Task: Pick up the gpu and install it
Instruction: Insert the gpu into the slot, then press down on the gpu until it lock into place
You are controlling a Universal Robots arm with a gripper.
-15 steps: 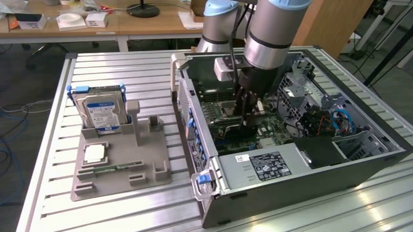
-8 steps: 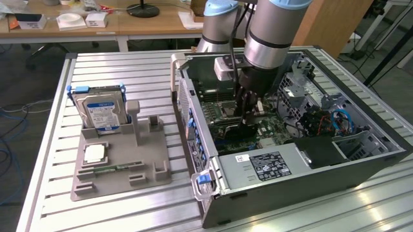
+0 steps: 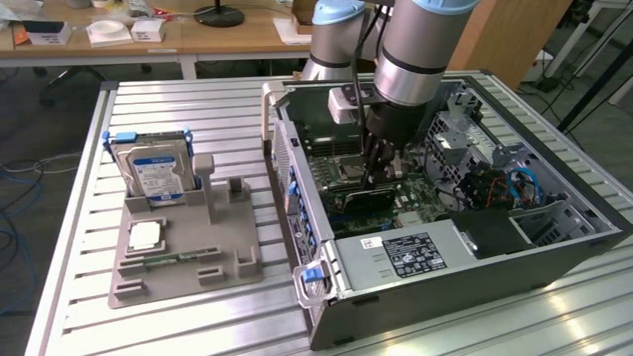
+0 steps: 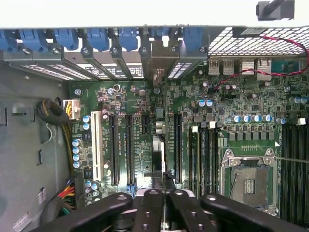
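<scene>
The gpu [image 3: 361, 199] stands on edge on the green motherboard [image 4: 120, 101] inside the open computer case [image 3: 475, 282], its black cooler face showing in the exterior view. In the wrist view it appears edge-on as a thin strip [image 4: 161, 147] in line with the long expansion slots, its bracket end toward the blue-latched rear wall. My gripper [image 3: 381, 176] reaches straight down into the case, right at the card's upper edge. Its black fingers [image 4: 154, 203] are drawn together over that edge [image 4: 164, 191]. I cannot tell whether they pinch the card or only rest on it.
A grey parts holder [image 3: 183, 252] on the slatted table at the exterior view's left carries a silver hard drive with a blue label [image 3: 153, 174], a small chip [image 3: 145, 236] and a narrow memory stick [image 3: 183, 259]. Cables [image 3: 519, 185], the power supply [image 3: 405, 256] and drive cages crowd the case.
</scene>
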